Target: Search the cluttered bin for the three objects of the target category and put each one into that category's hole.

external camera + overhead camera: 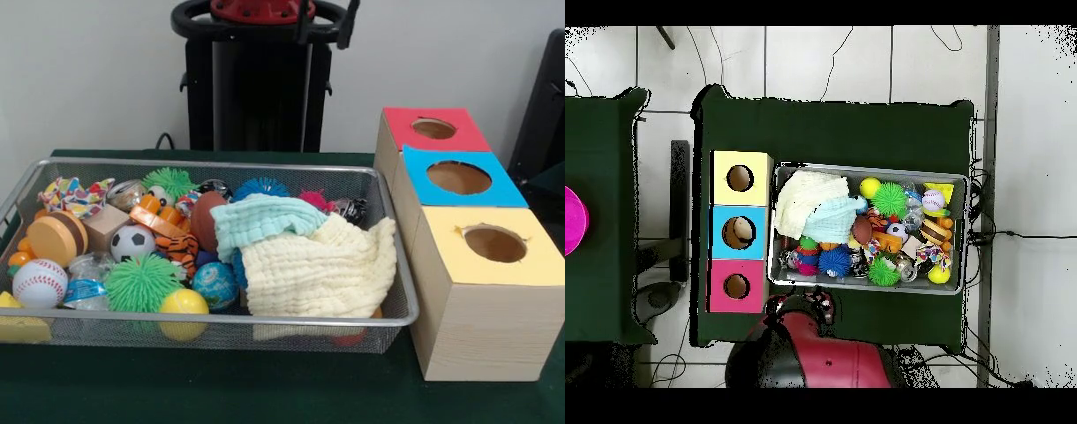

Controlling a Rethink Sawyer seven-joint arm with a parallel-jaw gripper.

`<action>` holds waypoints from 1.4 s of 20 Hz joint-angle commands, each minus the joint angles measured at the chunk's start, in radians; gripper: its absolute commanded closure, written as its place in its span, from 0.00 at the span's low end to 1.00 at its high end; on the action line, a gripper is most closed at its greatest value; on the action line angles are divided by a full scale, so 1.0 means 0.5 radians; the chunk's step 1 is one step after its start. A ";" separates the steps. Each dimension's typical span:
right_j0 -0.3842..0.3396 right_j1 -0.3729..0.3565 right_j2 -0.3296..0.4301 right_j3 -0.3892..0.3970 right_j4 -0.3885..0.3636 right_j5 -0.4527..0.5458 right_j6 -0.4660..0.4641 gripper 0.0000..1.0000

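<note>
A wire mesh bin [399, 265] holds a heap of toys: a baseball [39, 283], a green spiky ball [141, 283], a yellow ball [183, 303], a small soccer ball [132, 241], a brown football [205, 221] and a striped tiger toy [181, 252]. A teal cloth [265, 221] and a cream cloth [318, 269] cover the bin's right half and hide what lies beneath. Beside the bin stand three wooden boxes with round holes, topped red [468, 137], blue [503, 190] and yellow [547, 261]. My gripper [815, 302] is drawn back outside the bin, holding nothing I can see.
Overhead, the bin [870, 168] lies right of the yellow [757, 165], blue [757, 215] and pink [755, 272] boxes on the green table [865, 130]. A second green table at the left carries a pink round object [573, 220]. Cables run over the floor.
</note>
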 commanded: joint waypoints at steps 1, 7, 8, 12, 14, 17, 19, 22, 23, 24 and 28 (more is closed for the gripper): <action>-0.136 0.192 0.024 -0.048 -0.262 -0.132 0.044 0.00; -0.278 0.358 0.074 -0.116 -0.388 -0.247 0.047 0.00; -0.298 0.390 0.079 -0.131 -0.414 -0.272 0.051 0.00; -0.366 0.511 0.081 -0.216 -0.501 -0.353 0.065 0.00; -0.399 0.568 0.082 -0.266 -0.554 -0.400 0.067 0.00; -0.468 0.620 0.108 -0.287 -0.621 -0.513 0.067 0.00; -0.505 0.624 0.123 -0.257 -0.665 -0.573 0.070 0.00; -0.514 0.611 0.123 -0.251 -0.697 -0.551 0.073 0.00; -0.533 0.598 0.140 -0.238 -0.697 -0.538 0.069 0.00; -0.568 0.582 0.185 -0.224 -0.683 -0.516 0.052 0.00; -0.711 0.561 0.367 -0.130 -0.660 -0.524 0.040 0.00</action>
